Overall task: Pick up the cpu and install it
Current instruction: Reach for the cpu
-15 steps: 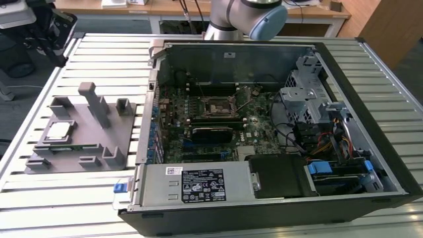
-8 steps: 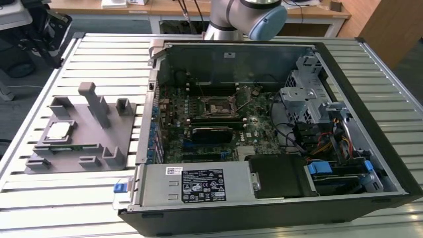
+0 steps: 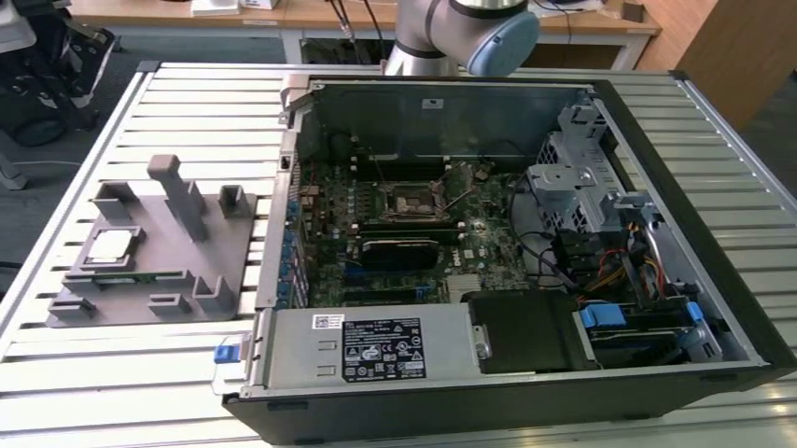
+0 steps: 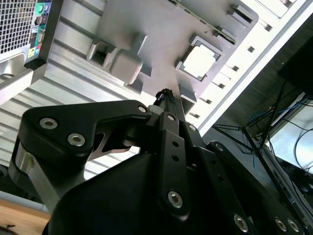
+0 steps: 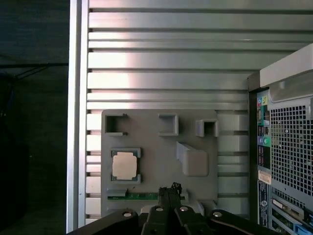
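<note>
CPU lay at the exterior view's left, apart from our gripper, which we saw closed and empty.

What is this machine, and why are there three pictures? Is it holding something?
It's a robot arm. One camera watches from outside; two ride near the arm's wrist, so the black parts there are its own jaws. On the metal table sit an open computer case and a grey tray. The cpu, a small shiny square, lies in the tray. The jaws are shut, hold nothing, and point toward the tray.
</note>
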You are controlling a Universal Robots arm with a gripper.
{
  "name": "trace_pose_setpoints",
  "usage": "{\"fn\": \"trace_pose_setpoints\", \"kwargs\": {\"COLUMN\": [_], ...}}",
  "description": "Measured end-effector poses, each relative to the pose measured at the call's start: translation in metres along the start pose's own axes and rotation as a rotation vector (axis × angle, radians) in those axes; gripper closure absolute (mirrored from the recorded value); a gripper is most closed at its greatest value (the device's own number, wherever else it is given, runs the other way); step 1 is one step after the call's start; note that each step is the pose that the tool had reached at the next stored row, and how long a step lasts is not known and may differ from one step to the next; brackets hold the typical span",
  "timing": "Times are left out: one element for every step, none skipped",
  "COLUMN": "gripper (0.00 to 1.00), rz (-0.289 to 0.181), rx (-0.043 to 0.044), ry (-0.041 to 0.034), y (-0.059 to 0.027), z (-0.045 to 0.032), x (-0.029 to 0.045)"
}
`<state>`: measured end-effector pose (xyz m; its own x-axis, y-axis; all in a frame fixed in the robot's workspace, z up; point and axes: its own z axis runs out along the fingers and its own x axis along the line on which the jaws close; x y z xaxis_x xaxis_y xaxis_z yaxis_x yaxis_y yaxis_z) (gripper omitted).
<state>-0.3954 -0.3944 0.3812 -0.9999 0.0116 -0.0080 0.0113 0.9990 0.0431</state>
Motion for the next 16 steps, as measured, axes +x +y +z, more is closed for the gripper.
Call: {"fn": "trace_pose_setpoints", "kwargs": {"gripper": [0.89,0.89,0.89,0.89,0.89,0.89,0.89,0.89,0.89,0.89,0.89,0.89,0.89,0.89,0.89,0.89], "rz": [-0.001,-0.002,-0.003,-0.004,-0.004,-0.005,-0.005,-0.005,-0.006,-0.006,-0.006,-0.007,-0.007,-0.007,-0.007,-0.007], "rx": [0.0,0.0,0.0,0.0,0.0,0.0,0.0,-0.0001,-0.0001,0.0,-0.0001,0.0,-0.0001,-0.0001,0.0,0.0], "ry": [0.0001,0.0002,0.0002,0.0002,0.0003,0.0002,0.0003,0.0002,0.0003,0.0003,0.0003,0.0004,0.0003,0.0003,0.0004,0.0004], "y": [0.0,-0.0001,-0.0001,-0.0001,-0.0001,-0.0001,-0.0002,-0.0002,-0.0002,-0.0002,-0.0003,-0.0003,-0.0003,-0.0003,-0.0003,-0.0003], "z": [0.0001,0.0002,0.0002,0.0002,0.0002,0.0004,0.0004,0.0005,0.0005,0.0005,0.0006,0.0006,0.0007,0.0008,0.0008,0.0008], "x": [0.0021,0.0042,0.0058,0.0074,0.009,0.0106,0.0121,0.0136,0.0154,0.0169,0.0185,0.02,0.0215,0.0229,0.0245,0.0262]}}
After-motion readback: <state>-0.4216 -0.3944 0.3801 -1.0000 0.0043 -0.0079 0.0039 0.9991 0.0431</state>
